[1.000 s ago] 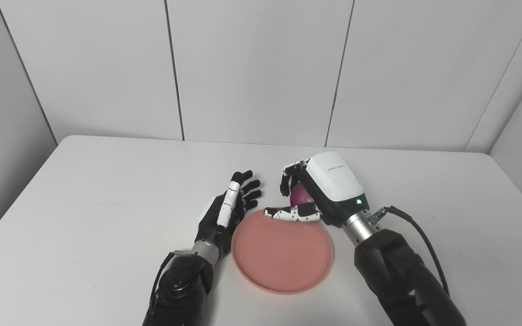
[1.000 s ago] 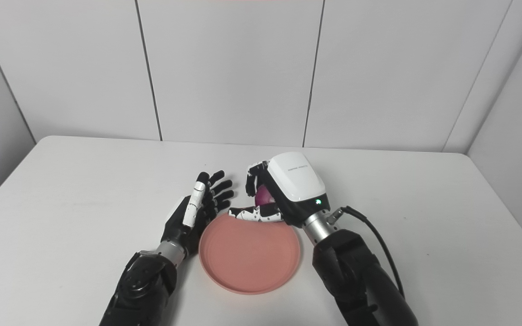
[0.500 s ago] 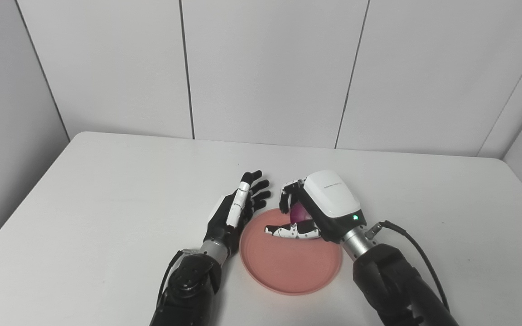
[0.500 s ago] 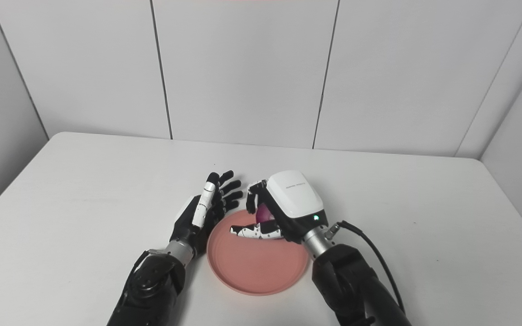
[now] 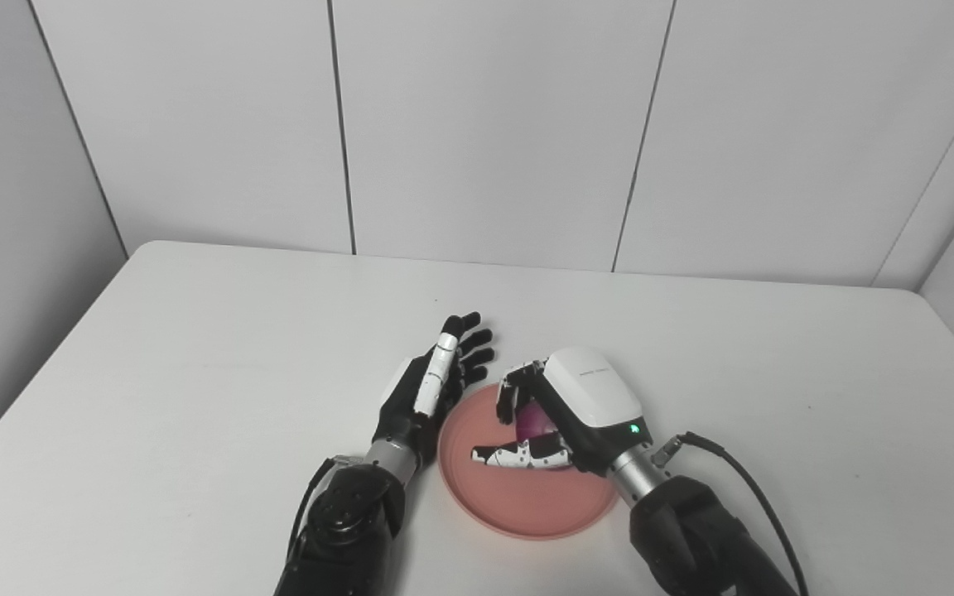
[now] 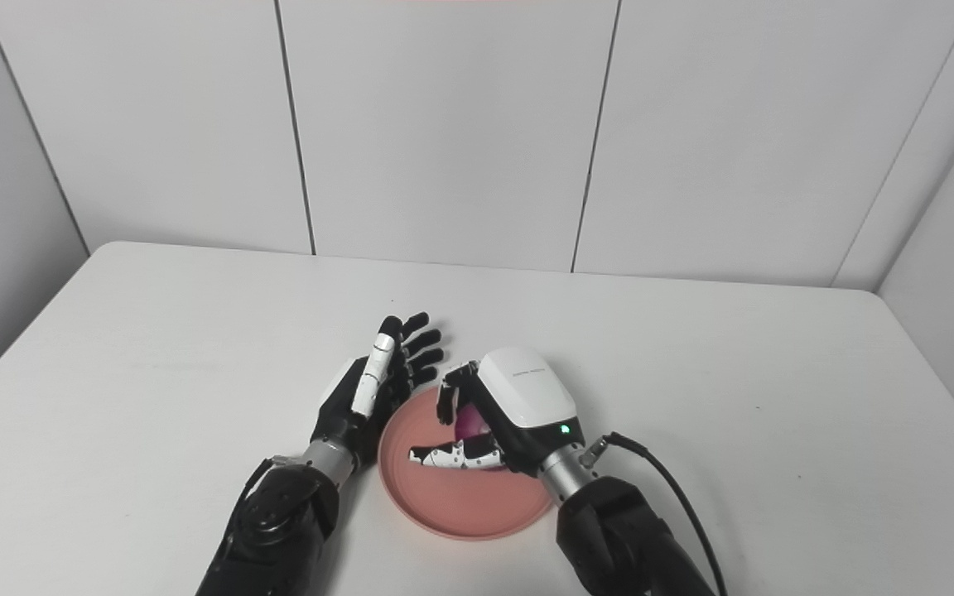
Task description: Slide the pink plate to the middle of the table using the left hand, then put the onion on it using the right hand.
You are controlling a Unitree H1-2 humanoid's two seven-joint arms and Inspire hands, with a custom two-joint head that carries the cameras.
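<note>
The pink plate (image 5: 518, 497) lies near the table's middle, towards the front. Over its far half my right hand (image 5: 564, 414) is shut on the purple onion (image 5: 533, 424), which shows between the fingers and the thumb; I cannot tell whether the onion touches the plate. My left hand (image 5: 431, 387) stands open on edge beside the plate's left rim, fingers stretched away from me, holding nothing.
The white table (image 5: 195, 348) runs back to grey wall panels. A black cable (image 5: 742, 480) loops off my right wrist over the table at the front right.
My right hand has carried the onion back towards me and lower, from beyond the plate's far rim to over the plate. The camera shifted early on. My left hand has stayed put.
</note>
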